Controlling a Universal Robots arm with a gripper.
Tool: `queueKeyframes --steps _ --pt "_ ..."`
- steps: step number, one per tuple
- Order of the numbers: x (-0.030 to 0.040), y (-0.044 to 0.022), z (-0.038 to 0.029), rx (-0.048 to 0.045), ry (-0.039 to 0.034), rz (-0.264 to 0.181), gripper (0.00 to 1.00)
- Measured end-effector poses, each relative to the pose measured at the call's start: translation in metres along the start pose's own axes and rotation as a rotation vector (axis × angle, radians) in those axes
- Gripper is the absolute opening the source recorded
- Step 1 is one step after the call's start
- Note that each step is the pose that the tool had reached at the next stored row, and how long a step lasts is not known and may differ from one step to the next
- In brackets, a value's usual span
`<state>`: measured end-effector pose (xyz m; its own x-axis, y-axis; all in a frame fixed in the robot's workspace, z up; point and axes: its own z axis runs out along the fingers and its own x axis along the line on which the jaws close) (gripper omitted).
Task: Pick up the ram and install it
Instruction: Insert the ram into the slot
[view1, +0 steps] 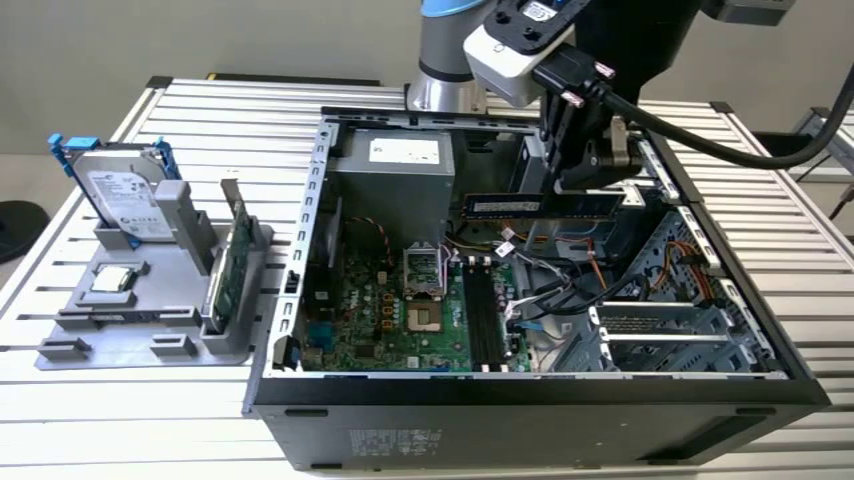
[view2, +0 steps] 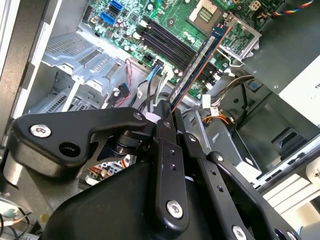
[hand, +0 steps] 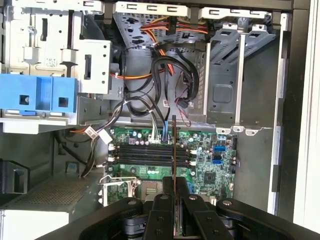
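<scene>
The ram (view1: 541, 204), a thin blue stick with a row of dark chips, hangs in the air over the open computer case (view1: 534, 400), clear of everything beneath it. In the exterior view we see it lying level, its long axis running from the exterior view's right to the exterior view's left. The claw (view1: 595, 192) is clenched on the ram near the stick's middle, and the rest of the stick juts out freely. In the second wrist view the ram (view2: 200, 60) extends from between the black fingers (view2: 165, 145) of the claw (view2: 168, 107). In the first wrist view the ram (hand: 173, 145) appears edge-on above the claw (hand: 173, 189).

Below the stick lies the green motherboard (view1: 380, 320) on the floor of the case. Its dark memory slots (view1: 483, 320) run from far to near, so the ram lies crosswise to them and well above them. Bundled cables (hand: 167, 80) hang just to the right of the slots. A grey power supply (view1: 394, 170) fills the far left corner of the case.

On the bench (view1: 80, 410), left of the case, a grey holder (view1: 147, 335) carries an upright hard drive (view1: 127, 195) and a green card (view1: 235, 262) standing on edge.
</scene>
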<state>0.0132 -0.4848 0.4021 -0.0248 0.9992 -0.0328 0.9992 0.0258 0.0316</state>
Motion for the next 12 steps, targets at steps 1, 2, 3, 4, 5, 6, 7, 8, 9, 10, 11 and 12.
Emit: queueKeyframes --steps 1,2,3,4,5,6,7,8,9,10,11,12 --pt "0.0003 0.0 0.0 0.0 0.0 0.0 0.0" --pt "0.0007 0.0001 0.0001 0.0 0.0 0.0 0.0" --pt "0.0011 0.0001 0.0001 0.0 0.0 0.0 0.0" --pt "0.0014 0.0001 0.0001 0.0 0.0001 0.0 0.0" --pt "0.0017 0.0001 0.0002 0.0 0.0001 0.0 0.0" --pt "0.002 0.0001 0.0002 0.0 0.0001 0.0 0.0" --pt "0.0024 0.0002 0.0001 0.0 0.0 0.0 0.0" --pt "0.0027 0.0002 0.0002 0.0 0.0 0.0 0.0" --pt "0.003 0.0002 0.0002 0.0 0.0 0.0 0.0" --pt "0.0033 0.0003 0.0002 0.0 0.0 0.0 0.0" --pt "0.0036 0.0003 0.0002 0.0 0.0 0.0 0.0" --pt "0.0039 0.0003 0.0002 0.0 0.0 0.0 0.0"
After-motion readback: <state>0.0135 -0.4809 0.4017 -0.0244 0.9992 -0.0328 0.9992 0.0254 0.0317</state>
